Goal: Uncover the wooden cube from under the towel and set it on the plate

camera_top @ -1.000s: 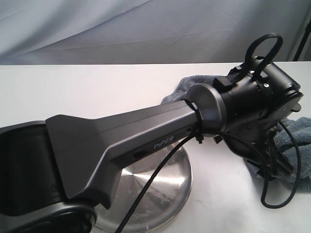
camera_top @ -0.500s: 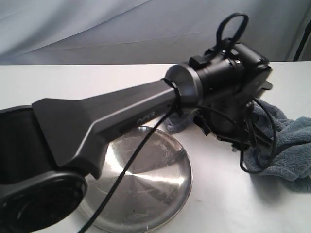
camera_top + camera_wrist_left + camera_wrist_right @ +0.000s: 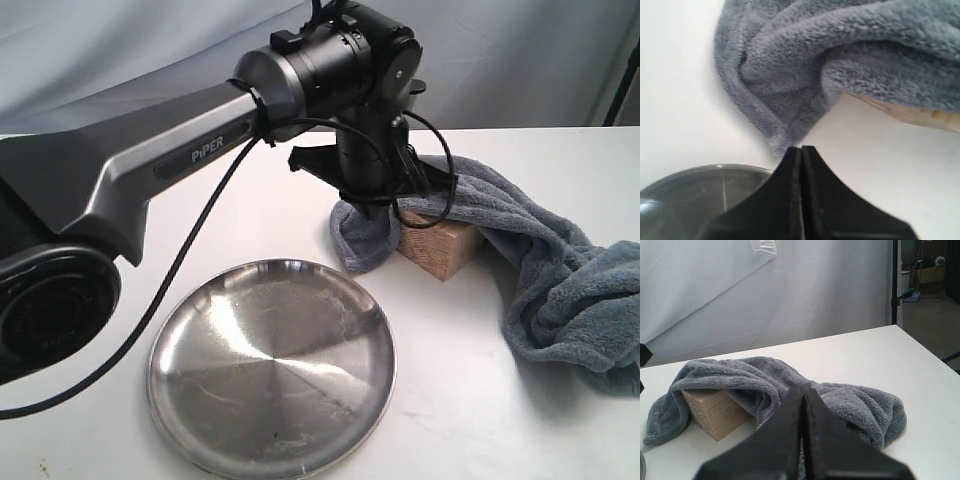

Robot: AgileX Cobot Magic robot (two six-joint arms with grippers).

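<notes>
My left claw, tips together on nothing, has risen off the towel; the cube now shows its front, top still draped, so uncovering is unfinished.

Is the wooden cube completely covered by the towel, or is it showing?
Partly uncovered: two side faces of the wooden cube show, while the towel drapes over its top.

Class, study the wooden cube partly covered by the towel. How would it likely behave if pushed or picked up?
The wooden cube looks solid and flat-faced, so it would probably slide rather than roll, and stay rigid in a grip. The towel drapes over its top, so lifting the cube may drag that floppy cloth along.
</notes>
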